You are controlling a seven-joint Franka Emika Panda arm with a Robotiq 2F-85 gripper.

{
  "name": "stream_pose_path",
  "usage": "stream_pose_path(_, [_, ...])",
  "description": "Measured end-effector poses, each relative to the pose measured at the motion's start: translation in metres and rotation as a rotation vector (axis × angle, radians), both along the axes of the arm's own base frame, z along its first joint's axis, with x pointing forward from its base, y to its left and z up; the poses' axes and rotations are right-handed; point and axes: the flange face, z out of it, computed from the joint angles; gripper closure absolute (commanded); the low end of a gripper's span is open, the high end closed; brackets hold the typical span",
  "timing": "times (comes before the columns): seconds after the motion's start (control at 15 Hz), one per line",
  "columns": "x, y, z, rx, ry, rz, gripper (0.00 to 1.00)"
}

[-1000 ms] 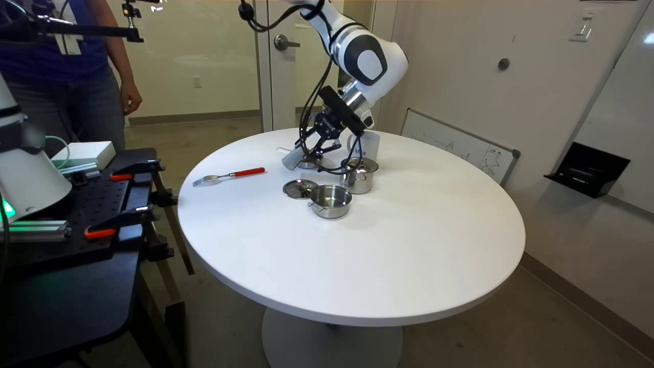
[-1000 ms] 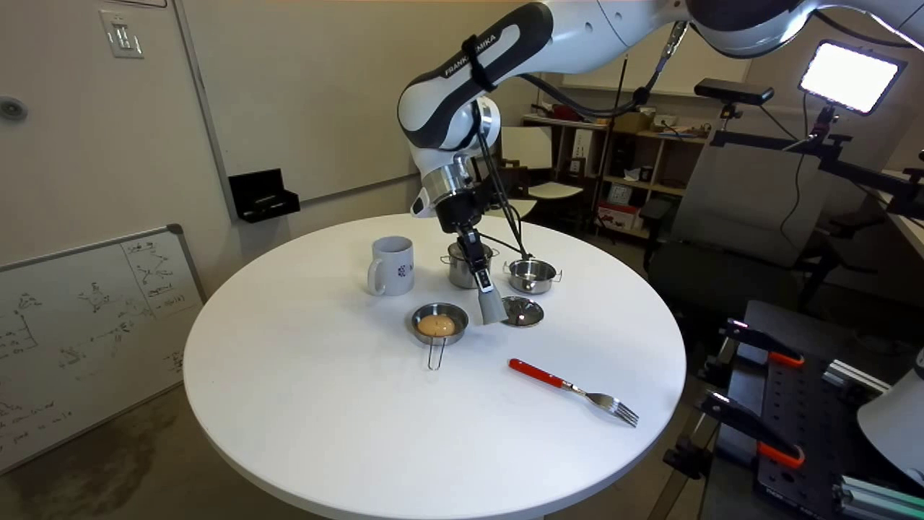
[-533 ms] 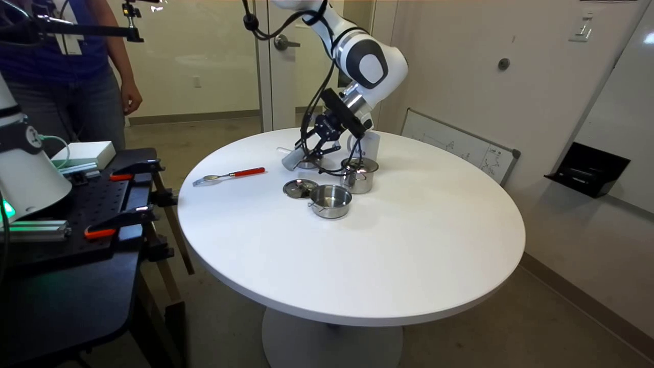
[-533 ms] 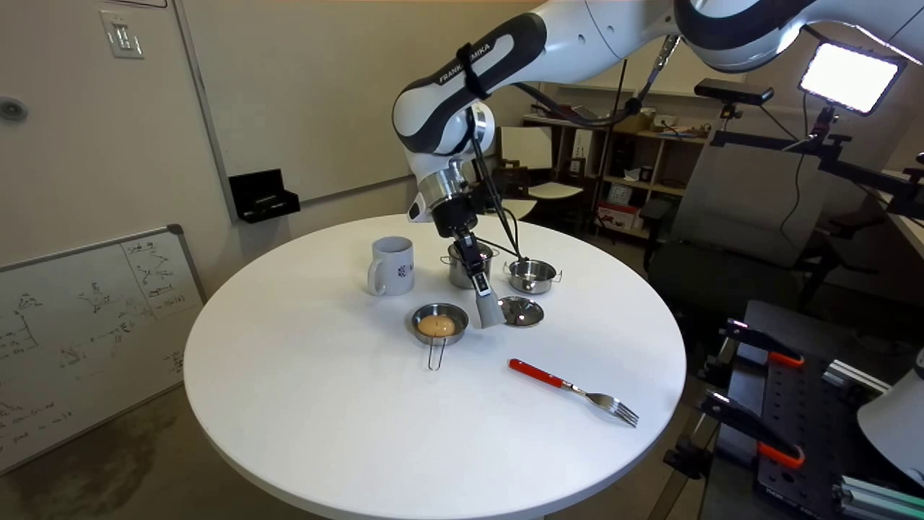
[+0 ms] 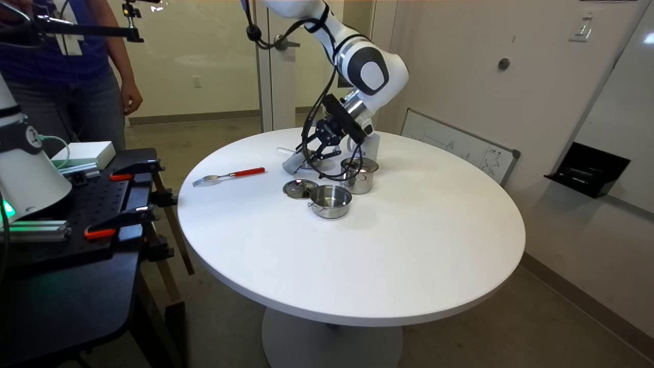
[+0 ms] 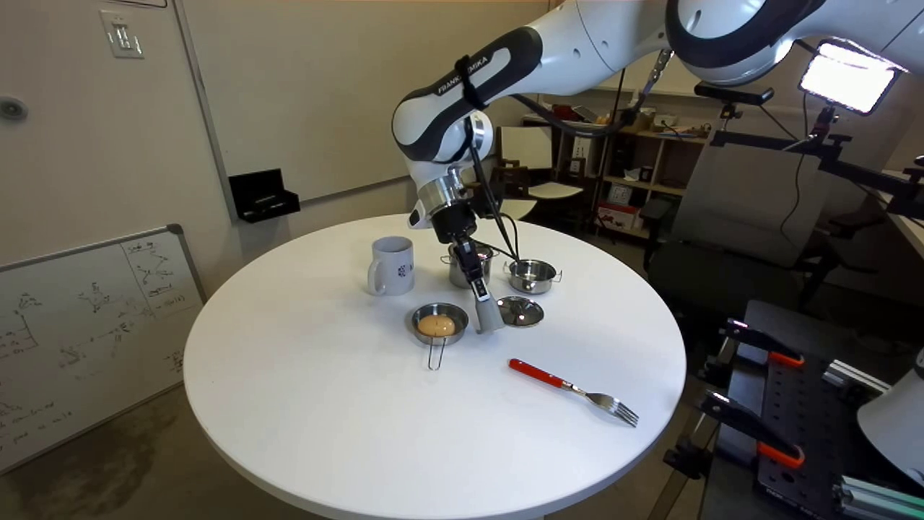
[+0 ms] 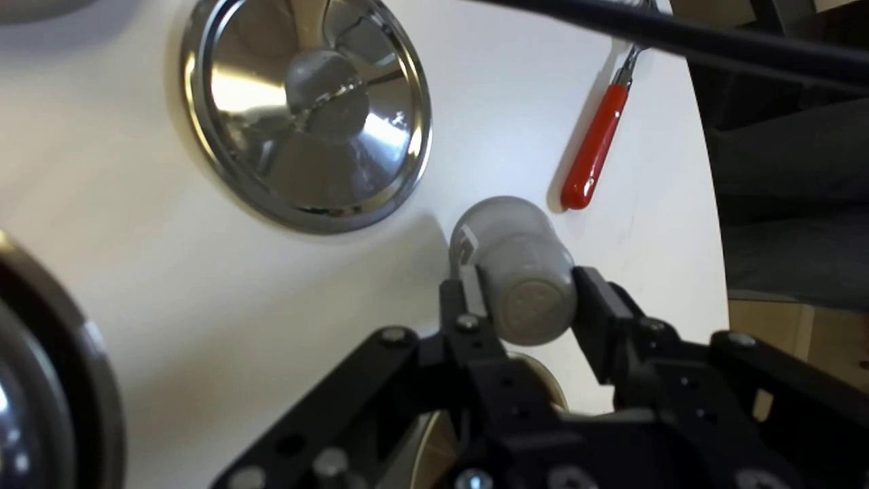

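Grey shaker (image 7: 534, 314) clasped in the tool (image 7: 529, 288), leaning over the counter (image 5: 409, 245)

Nearest my wrist camera is the shaker's rounded, holed head, with the fingers (image 7: 599, 319) pressed along either side, so I read the tool as grasping it. The wider base slants away from me toward the counter; I can't tell whether it touches down.

I'd expect something light and stiff, probably hard plastic, that takes a steady squeeze without denting. The sides look smooth and tapered, so I'd fear it twisting or sliding through my pads more than breaking. Holding near the head leaves the holes uncovered; a slightly lower bite, where the body draws in, might resist turning better.

Further up, the arm (image 5: 391, 74) reaches down from above, wrist sharply bent, so the fingers point obliquely at the counter instead of straight down. A cable loop (image 5: 334, 177) hangs by the lidded pot (image 5: 359, 182), and I'd mind it snagging there.

In an exterior view the base shows between the pan (image 6: 460, 318), with an egg-like piece (image 6: 437, 326) inside, and the loose lid (image 6: 521, 311), near both. Farther off I see the red-handled fork (image 6: 554, 380) and the mug (image 6: 395, 267).
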Motion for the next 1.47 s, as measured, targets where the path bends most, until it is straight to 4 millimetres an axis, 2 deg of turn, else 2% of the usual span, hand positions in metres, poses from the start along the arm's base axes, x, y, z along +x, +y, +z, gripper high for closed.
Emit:
stream_pose_path(0.13, [0.000, 0.000, -0.001, -0.002, 0.010, -0.004, 0.90])
stream_pose_path(0.2, [-0.001, -0.001, -0.002, -0.004, 0.015, -0.005, 0.58])
stream_pose_path(0.27, [-0.001, -0.001, -0.002, -0.005, 0.019, -0.007, 0.38])
stream_pose_path(0.33, [0.000, -0.001, -0.003, -0.006, 0.023, -0.009, 0.34])
stream_pose_path(0.6, [-0.001, -0.003, -0.012, -0.015, 0.033, -0.021, 0.03])
stream_pose_path(0.67, [-0.001, -0.004, -0.014, -0.016, 0.034, -0.023, 0.00])
stream_pose_path(1.07, [0.000, -0.006, -0.019, -0.024, 0.034, -0.035, 0.00])
stream_pose_path(1.47, [0.008, -0.016, -0.009, -0.066, 0.012, -0.076, 0.00])
